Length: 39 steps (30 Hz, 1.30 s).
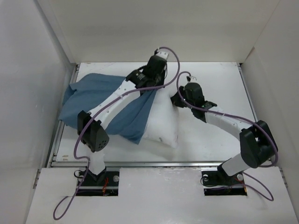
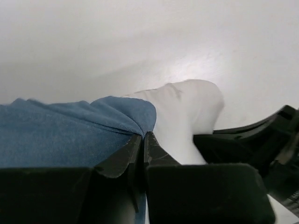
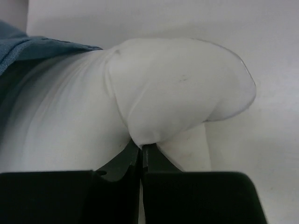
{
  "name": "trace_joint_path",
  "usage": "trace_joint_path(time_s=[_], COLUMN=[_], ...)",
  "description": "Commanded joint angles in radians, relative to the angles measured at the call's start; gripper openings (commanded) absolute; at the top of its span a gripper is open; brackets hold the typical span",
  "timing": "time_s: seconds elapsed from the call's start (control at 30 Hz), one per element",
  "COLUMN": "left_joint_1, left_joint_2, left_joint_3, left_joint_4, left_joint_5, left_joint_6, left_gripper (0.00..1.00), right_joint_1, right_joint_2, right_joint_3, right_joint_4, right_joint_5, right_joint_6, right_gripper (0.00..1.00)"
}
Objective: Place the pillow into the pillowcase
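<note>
Blue pillowcase [image 2: 60, 135]: left fingers [image 2: 122, 157] pinch | pillow [image 3: 177, 93]: right fingers [image 3: 119, 164] pinch | arms [image 1: 117, 103] outstretched

White-and-black arms [image 1: 112, 105], purple cables [image 1: 178, 60].

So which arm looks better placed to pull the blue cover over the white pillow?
Probably left: the left end effector is shut on the pillowcase edge beside the pillow, while the right end effector pinches the pillow itself.
</note>
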State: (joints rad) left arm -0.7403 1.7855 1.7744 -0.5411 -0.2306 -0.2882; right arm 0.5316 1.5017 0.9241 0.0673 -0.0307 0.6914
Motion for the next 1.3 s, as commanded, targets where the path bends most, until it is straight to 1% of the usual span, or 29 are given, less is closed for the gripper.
trace_joint_path(time_s=[0.0,0.07,0.1,0.2,0.27,0.33,0.37,0.4,0.43,0.47,0.5,0.53,0.63,0.67,0.7,0.77,0.8,0.83,0.87,0.9,0.93,0.97,1.0,1.07,1.1,1.13,1.2,1.23,1.27], left_joint_1=[-0.06,-0.12,-0.137,-0.177,-0.177,-0.128,-0.107,-0.067,-0.048,-0.033,-0.01,-0.01,-0.01,-0.01,-0.01,-0.01,-0.01,-0.01,-0.01,-0.01,-0.01,-0.01,-0.01,-0.01,-0.01,-0.01,-0.01,-0.01,-0.01], left_joint_2=[0.027,0.09,0.103,0.114,0.132,0.162,0.182,0.199,0.199,0.175,0.102,0.054,-0.093,-0.113,-0.129,-0.179,-0.198,-0.216,-0.262,-0.287,-0.313,-0.366,-0.395,-0.457,-0.521,-0.553,-0.641,-0.661,-0.678], left_joint_3=[0.346,0.521,0.546,0.534,0.534,0.666,0.733,0.796,0.838,0.827,0.788,0.66,0.483,0.43,0.407,0.314,0.274,0.229,0.182,0.086,0.038,-0.005,-0.092,-0.179,-0.223,-0.316,-0.407,-0.473,-0.498], left_joint_4=[0.086,0.018,0.009,0.009,0.033,0.043,0.055,0.055,0.097,0.125,0.156,0.234,0.337,0.337,0.325,0.302,0.293,0.293,0.284,0.283,0.273,0.273,0.264,0.253,0.253,0.253,0.253,0.228,0.211], left_joint_5=[0.296,0.306,0.344,0.353,0.312,0.295,0.277,0.264,0.251,0.251,0.251,0.269,0.304,0.316,0.338,0.353,0.353,0.337,0.312,0.244,0.209,0.173,0.14,0.076,0.059,0.027,-0.007,-0.041,-0.056], left_joint_6=[0.084,0.136,0.153,0.179,0.19,0.19,0.175,0.175,0.164,0.129,0.129,0.12,0.101,0.101,0.101,0.065,0.064,0.051,0.034,-0.004,-0.018,-0.038,-0.055,-0.107,-0.126,-0.143,-0.199,-0.216,-0.235], left_gripper=[0.0,0.0,0.0,0.0,0.0,0.0,0.0,0.0,0.0,0.0,0.0,0.0,0.01,0.01,0.01,0.13,0.29,0.7,1.0,1.0,1.0,1.0,1.0,1.0,1.0,1.0,1.0,1.0,1.0], right_joint_1=[0.007,0.007,0.007,0.007,0.007,0.007,-0.002,-0.002,-0.002,0.008,0.024,0.043,0.155,0.183,0.236,0.293,0.318,0.37,0.395,0.413,0.422,0.423,0.423,0.423,0.423,0.423,0.423,0.423,0.423], right_joint_2=[-0.02,-0.041,-0.041,-0.066,-0.08,-0.09,-0.09,-0.077,-0.077,-0.077,-0.077,-0.104,-0.144,-0.153,-0.153,-0.153,-0.153,-0.153,-0.153,-0.153,-0.153,-0.165,-0.178,-0.201,-0.228,-0.242,-0.268,-0.291,-0.302], right_joint_3=[0.157,0.168,0.168,0.168,0.168,0.229,0.337,0.407,0.476,0.536,0.597,0.598,0.495,0.471,0.446,0.371,0.349,0.305,0.279,0.253,0.228,0.19,0.162,0.078,0.046,0.017,-0.055,-0.073,-0.088], right_joint_4=[0.146,0.158,0.158,0.186,0.224,0.224,0.204,0.177,0.116,0.095,0.095,0.164,0.36,0.431,0.451,0.48,0.465,0.445,0.428,0.393,0.347,0.28,0.185,0.09,0.056,-0.004,-0.065,-0.128,-0.155], right_joint_5=[0.069,0.097,0.118,0.195,0.28,0.414,0.524,0.569,0.612,0.674,0.711,0.753,0.906,0.938,0.977,0.964,0.931,0.851,0.836,0.836,0.836,0.836,0.857,0.833,0.821,0.804,0.788,0.798,0.798], right_joint_6=[-0.02,-0.009,0.005,0.014,-0.006,-0.065,-0.099,-0.139,-0.223,-0.266,-0.312,-0.423,-0.629,-0.718,-0.752,-0.793,-0.793,-0.779,-0.756,-0.669,-0.599,-0.51,-0.378,-0.263,-0.213,-0.135,-0.072,-0.019,0.002], right_gripper=[0.0,0.0,0.0,0.0,0.0,0.0,0.0,0.0,0.0,0.0,0.0,0.0,0.0,0.0,0.0,0.0,0.0,0.0,0.0,0.0,0.0,0.0,0.0,0.0,0.0,0.01,0.03,0.04,0.07])
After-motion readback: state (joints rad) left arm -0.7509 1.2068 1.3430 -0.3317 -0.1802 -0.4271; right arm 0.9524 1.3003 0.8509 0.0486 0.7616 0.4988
